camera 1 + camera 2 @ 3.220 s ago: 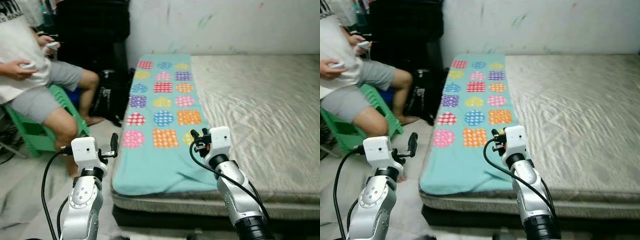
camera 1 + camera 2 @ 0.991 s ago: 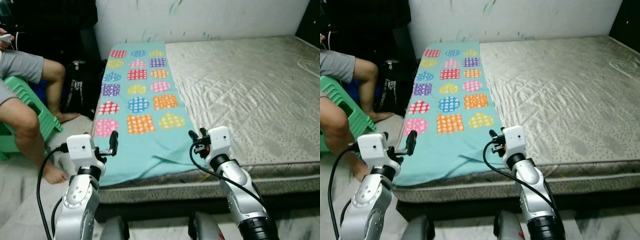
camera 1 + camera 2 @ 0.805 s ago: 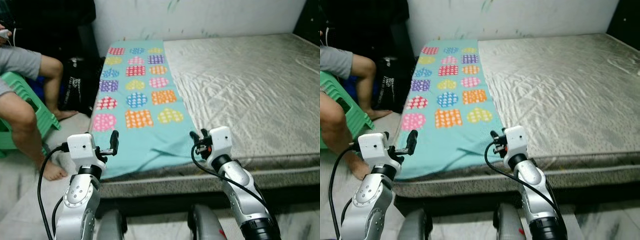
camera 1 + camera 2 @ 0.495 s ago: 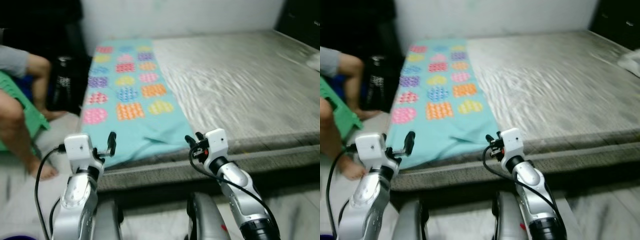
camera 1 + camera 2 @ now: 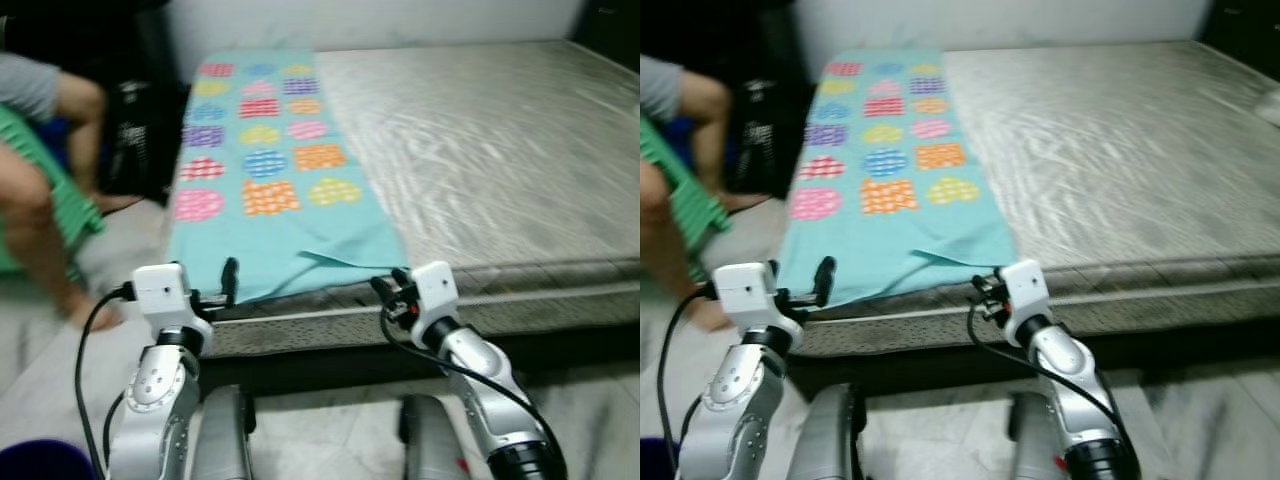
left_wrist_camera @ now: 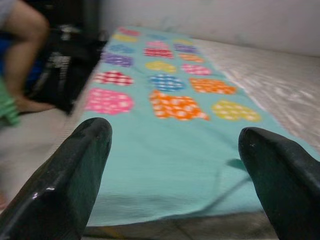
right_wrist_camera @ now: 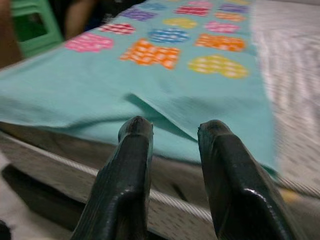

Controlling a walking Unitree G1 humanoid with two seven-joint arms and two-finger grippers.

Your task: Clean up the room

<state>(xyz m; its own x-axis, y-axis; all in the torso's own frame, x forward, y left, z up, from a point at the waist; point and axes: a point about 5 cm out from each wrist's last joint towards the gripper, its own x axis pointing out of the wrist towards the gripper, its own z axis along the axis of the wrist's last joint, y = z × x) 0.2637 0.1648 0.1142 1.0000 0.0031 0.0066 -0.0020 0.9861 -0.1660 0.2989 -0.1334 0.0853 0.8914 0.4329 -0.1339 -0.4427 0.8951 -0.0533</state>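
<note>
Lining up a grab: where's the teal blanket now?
The teal blanket lies along the mattress's left side, straight ahead in the eye views, its near edge just beyond both claws.

Motion blur softens both head views, smearing the patches on the teal blanket (image 5: 265,170). At nine o'clock the seated person (image 5: 45,150) is cut off by the frame edge above the knees, and the bed (image 5: 500,140) runs out of frame at three o'clock.

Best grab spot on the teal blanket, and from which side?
Probably the near hem of the teal blanket, at the raised fold close to its right corner. The cloth lies flat on the mattress elsewhere; here the wrinkle lifts and the hem overhangs the edge. Come in level from the foot of the bed with the right end effector, already open and facing that fold.
</note>
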